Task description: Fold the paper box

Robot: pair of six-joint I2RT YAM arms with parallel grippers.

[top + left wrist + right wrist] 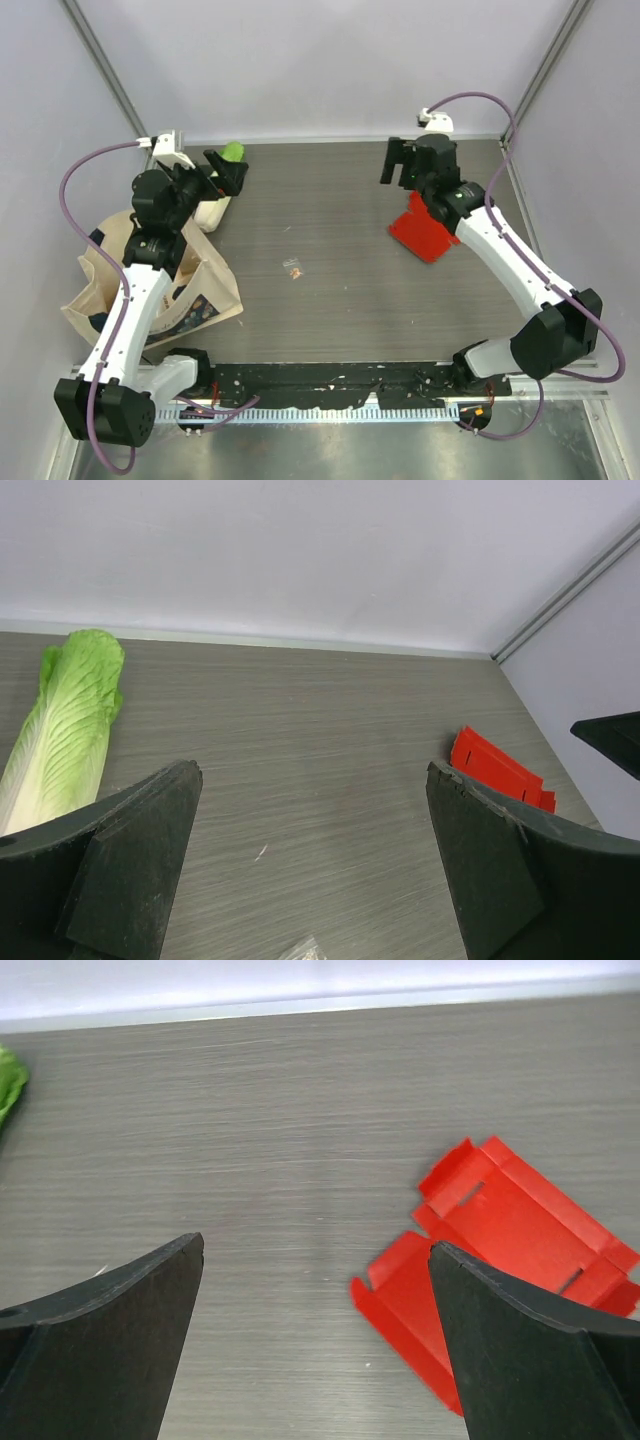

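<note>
The paper box (500,1230) lies open and mostly flat on the right side of the table (330,300), its flaps creased. I count 0 flaps closed, so I judge all the folding is left to do. My right gripper (312,1260) hovers just beside it, fingers spread, holding nothing. My left gripper (312,780), also spread and empty, hangs well apart near a lettuce (65,720), with a tote bag (200,290) by that arm.

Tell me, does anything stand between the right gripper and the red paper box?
Nothing visible does. The right gripper hangs open above the table, and the paper box lies flat right by it, uncovered.
</note>
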